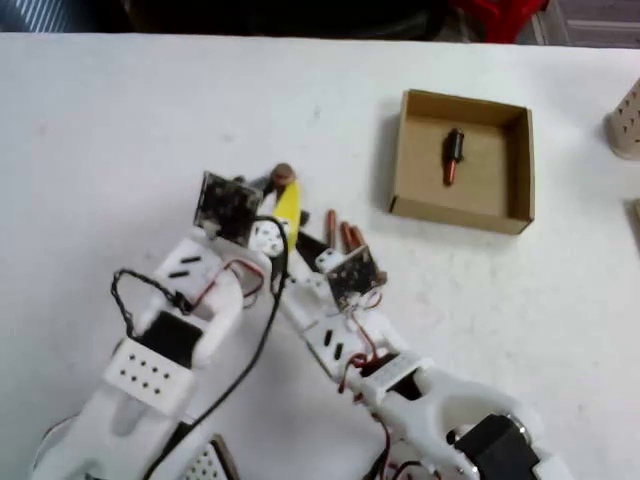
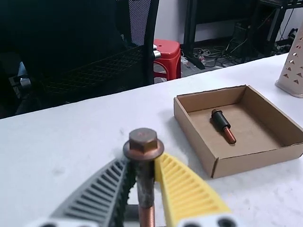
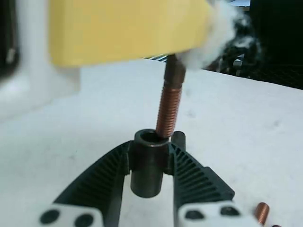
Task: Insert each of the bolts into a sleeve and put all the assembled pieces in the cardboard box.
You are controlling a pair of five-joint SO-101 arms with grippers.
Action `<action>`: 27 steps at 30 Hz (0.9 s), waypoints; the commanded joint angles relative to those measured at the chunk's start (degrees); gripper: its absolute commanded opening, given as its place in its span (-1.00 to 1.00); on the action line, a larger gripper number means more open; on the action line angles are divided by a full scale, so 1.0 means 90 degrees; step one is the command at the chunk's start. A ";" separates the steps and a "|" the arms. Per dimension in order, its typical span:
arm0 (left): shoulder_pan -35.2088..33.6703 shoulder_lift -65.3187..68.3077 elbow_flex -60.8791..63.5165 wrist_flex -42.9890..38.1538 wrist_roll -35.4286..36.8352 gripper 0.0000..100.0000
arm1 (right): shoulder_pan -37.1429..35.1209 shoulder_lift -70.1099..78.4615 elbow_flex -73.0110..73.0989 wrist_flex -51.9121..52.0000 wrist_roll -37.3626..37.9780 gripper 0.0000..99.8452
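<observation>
On the white table (image 1: 120,110), the left gripper (image 2: 142,163) grips a bolt (image 2: 143,144), its tip at the sleeve (image 3: 147,165) clamped by the right gripper (image 3: 151,144). The cardboard box (image 1: 460,215) nearby holds 1 assembled piece (image 1: 452,155). A black chair (image 2: 85,61) and a red stool (image 2: 168,52) stand behind.

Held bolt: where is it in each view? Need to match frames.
High view: bolt head beside the yellow finger, where the arms meet.
Left wrist view: bolt clamped in the left pincer, between grey and yellow fingers.
Right wrist view: threaded shank runs from the yellow finger to the sleeve rim.
Shared landmark: the yellow finger.
</observation>
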 commanded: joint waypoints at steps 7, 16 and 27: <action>-0.0044 -0.0689 -0.0088 0.0488 0.0137 -0.96 | 0.0200 -0.0024 -0.0127 -0.0161 -0.0049 -0.97; 0.0093 -0.0923 0.0137 0.0547 0.0137 -0.96 | 0.0220 -0.0044 -0.0127 -0.0161 -0.0049 -0.97; -0.0093 -0.0913 0.0107 0.0303 0.0098 -0.88 | 0.0220 -0.0024 -0.0127 -0.0161 -0.0049 -0.97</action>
